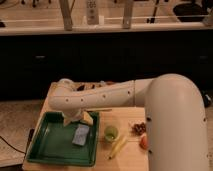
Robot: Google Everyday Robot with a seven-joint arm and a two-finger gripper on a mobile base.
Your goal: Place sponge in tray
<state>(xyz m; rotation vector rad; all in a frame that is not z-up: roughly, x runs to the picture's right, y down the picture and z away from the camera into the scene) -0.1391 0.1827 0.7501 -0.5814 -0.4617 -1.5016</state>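
The dark green tray (47, 150) lies on the wooden table at the front left. A blue-grey sponge (81, 135) lies flat inside it, near its right rim. My gripper (75, 119) hangs at the end of the white arm over the tray's far right corner, just above and behind the sponge. The tan-yellow shape (88, 118) there is the gripper's own right finger.
A small green cup (110, 132) stands just right of the tray. A yellow banana-like thing (117, 146) lies in front of it. A dark reddish item (138, 128) and an orange fruit (144, 142) sit further right, by the arm's bulky base (175, 125).
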